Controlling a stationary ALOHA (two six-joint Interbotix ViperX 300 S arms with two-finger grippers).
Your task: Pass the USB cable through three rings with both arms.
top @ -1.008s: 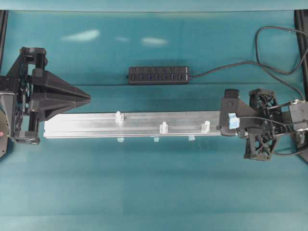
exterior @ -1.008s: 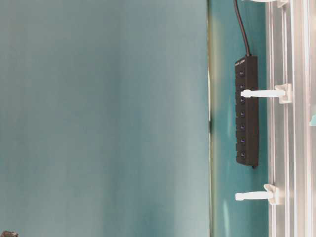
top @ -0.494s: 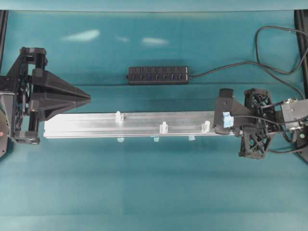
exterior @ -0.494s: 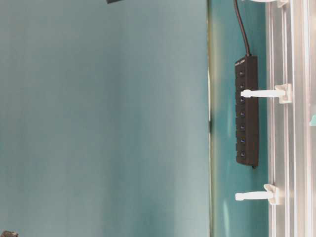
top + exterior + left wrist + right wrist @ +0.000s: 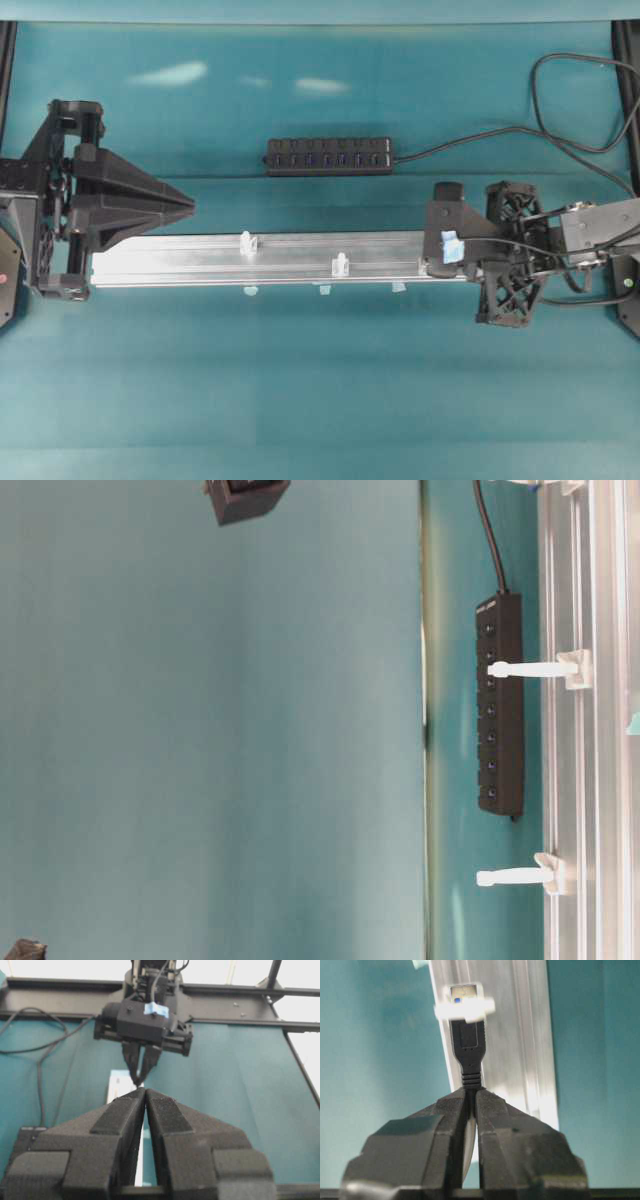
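Note:
In the right wrist view my right gripper [image 5: 471, 1091] is shut on the USB cable [image 5: 470, 1050] just behind its black plug. The plug's metal tip pokes through a whitish ring [image 5: 464, 1007] on the silver rail [image 5: 520, 1035]. From overhead, the right gripper [image 5: 430, 264] covers that ring at the rail's right end. Two more rings [image 5: 246, 241] [image 5: 340, 264] stand free further left. My left gripper [image 5: 190, 203] hovers off the rail's left end, behind it. Its tips [image 5: 145, 1091] meet with nothing between them.
A black multi-port hub [image 5: 329, 156] lies behind the rail [image 5: 200, 255], its cable running off to the right. Pale blue tape tabs [image 5: 324, 290] sit along the rail's front edge. The table-level view shows two rings [image 5: 530, 668] [image 5: 515, 877] and the hub [image 5: 500, 705].
My right gripper has moved left along the rail with the plug and reached the right-hand ring. The left arm has shifted only slightly.

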